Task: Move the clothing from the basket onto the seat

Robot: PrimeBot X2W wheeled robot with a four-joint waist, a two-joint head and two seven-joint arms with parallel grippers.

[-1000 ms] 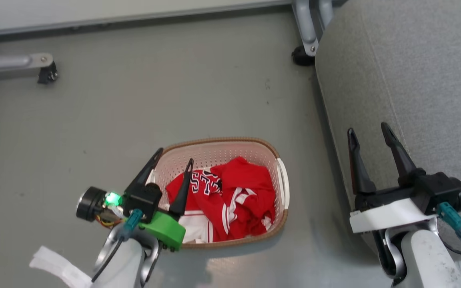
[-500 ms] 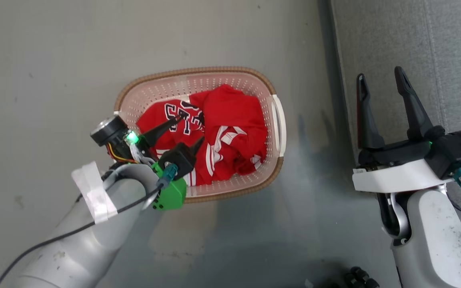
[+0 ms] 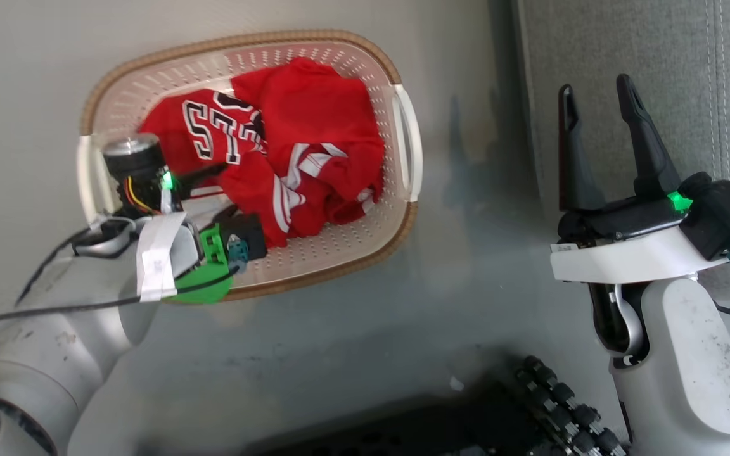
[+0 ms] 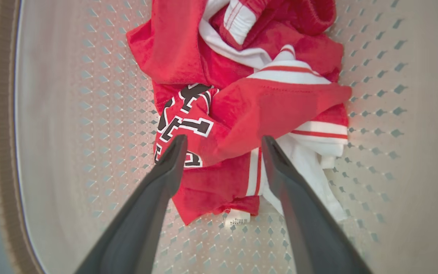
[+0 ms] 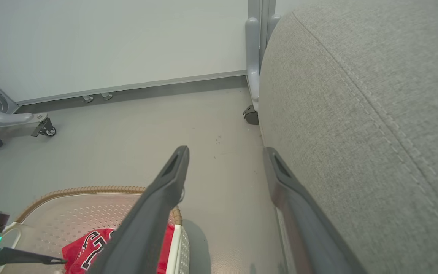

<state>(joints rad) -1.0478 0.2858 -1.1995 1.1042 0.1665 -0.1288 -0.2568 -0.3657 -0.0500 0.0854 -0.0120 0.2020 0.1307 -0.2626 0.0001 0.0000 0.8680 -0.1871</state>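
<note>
While the clothing (image 3: 276, 145) lies in the basket (image 3: 333, 247) at upper left, we see none on the seat (image 3: 656, 50) yet, and our left tool (image 4: 223, 140) and right tool (image 3: 594, 84) are both wide open and empty.

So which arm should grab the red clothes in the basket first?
Left. The left pincer is open inside the cream perforated plastic basket, right over the red-and-white sports clothing. The right pincer hovers open by the light-grey fabric seat, away from the basket.

my left gripper (image 4: 223, 139): low in basket (image 4: 51, 114), walls close around, open above | my right gripper (image 3: 595, 85): seat (image 3: 656, 38) just beside, floor (image 3: 466, 253) strip toward basket free
</note>
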